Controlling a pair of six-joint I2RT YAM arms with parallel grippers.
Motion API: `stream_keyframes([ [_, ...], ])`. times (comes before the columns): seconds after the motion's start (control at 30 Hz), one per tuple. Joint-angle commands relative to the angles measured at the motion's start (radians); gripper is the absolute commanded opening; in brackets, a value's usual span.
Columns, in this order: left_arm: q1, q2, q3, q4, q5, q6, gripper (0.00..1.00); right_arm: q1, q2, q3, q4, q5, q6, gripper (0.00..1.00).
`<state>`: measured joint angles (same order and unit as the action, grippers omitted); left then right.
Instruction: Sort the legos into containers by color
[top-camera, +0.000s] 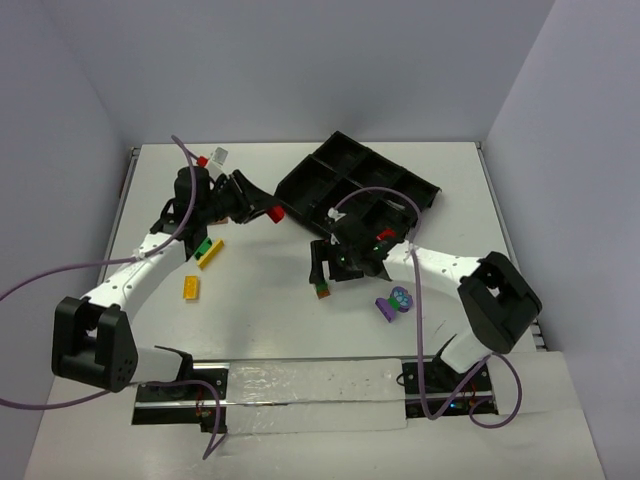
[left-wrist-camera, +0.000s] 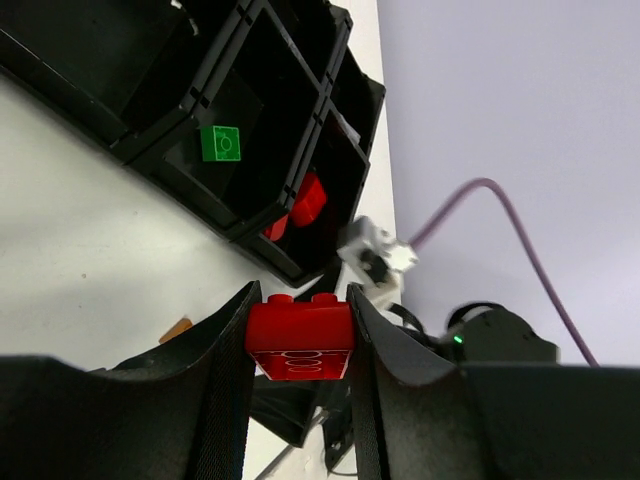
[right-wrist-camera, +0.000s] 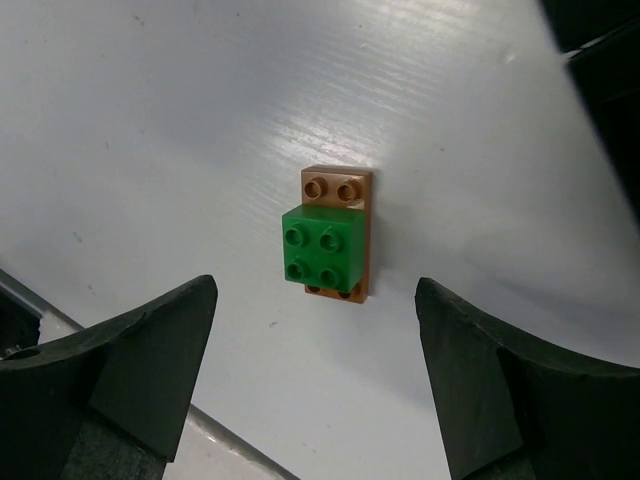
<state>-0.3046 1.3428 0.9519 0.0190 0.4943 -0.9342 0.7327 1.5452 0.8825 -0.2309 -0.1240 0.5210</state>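
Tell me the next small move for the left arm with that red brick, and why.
Probably ease the left gripper to the right until the red brick hangs over the compartment of the tray that already holds red bricks, then open. The brick is clamped between the fingers and not yet over that compartment. The neighbouring one holds a green brick, so avoid it.
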Motion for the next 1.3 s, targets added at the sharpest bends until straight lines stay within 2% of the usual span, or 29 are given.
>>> stream_keyframes([
  [0.0, -0.037, 0.014, 0.076, -0.005, -0.064, -0.017, 0.0, -0.024, -0.149, 0.077, -0.095, 0.133, -0.042, 0.88],
  [0.1, -0.08, 0.073, 0.093, 0.048, -0.054, -0.025, 0.0, -0.112, -0.351, 0.074, -0.159, 0.189, -0.074, 0.88],
  [0.2, -0.116, 0.146, 0.111, 0.078, -0.02, -0.039, 0.0, -0.194, -0.484, 0.063, -0.202, 0.254, -0.087, 0.88],
  [0.33, -0.238, 0.282, 0.241, 0.064, -0.063, -0.023, 0.0, -0.306, -0.647, 0.063, -0.294, 0.437, -0.056, 0.88],
  [0.47, -0.328, 0.439, 0.405, 0.046, -0.092, -0.017, 0.0, -0.334, -0.729, 0.056, -0.306, 0.473, -0.018, 0.89],
  [0.6, -0.372, 0.605, 0.571, -0.007, -0.129, -0.008, 0.0, -0.333, -0.823, 0.038, -0.296, 0.491, -0.007, 0.89],
  [0.73, -0.398, 0.705, 0.719, -0.016, -0.129, -0.005, 0.01, -0.335, -0.849, 0.045, -0.332, 0.491, 0.003, 0.89],
  [0.83, -0.421, 0.815, 0.851, -0.094, -0.096, 0.006, 0.23, -0.336, -0.863, 0.049, -0.342, 0.488, 0.011, 0.9],
  [0.9, -0.431, 0.847, 0.902, -0.114, -0.095, 0.012, 0.34, -0.336, -0.867, 0.046, -0.347, 0.49, 0.006, 0.9],
  [1.0, -0.436, 0.885, 0.943, -0.13, -0.097, 0.016, 0.64, -0.337, -0.867, 0.052, -0.358, 0.495, -0.001, 0.9],
  [1.03, -0.436, 0.89, 0.949, -0.136, -0.101, 0.019, 0.77, -0.337, -0.868, 0.053, -0.361, 0.495, -0.002, 0.9],
  [1.2, -0.436, 0.885, 0.968, -0.147, -0.077, 0.023, 0.99, -0.337, -0.854, 0.047, -0.364, 0.489, -0.012, 0.9],
  [1.27, -0.436, 0.85, 0.946, -0.138, -0.06, 0.016, 0.99, -0.337, -0.846, 0.04, -0.367, 0.486, -0.015, 0.9],
])
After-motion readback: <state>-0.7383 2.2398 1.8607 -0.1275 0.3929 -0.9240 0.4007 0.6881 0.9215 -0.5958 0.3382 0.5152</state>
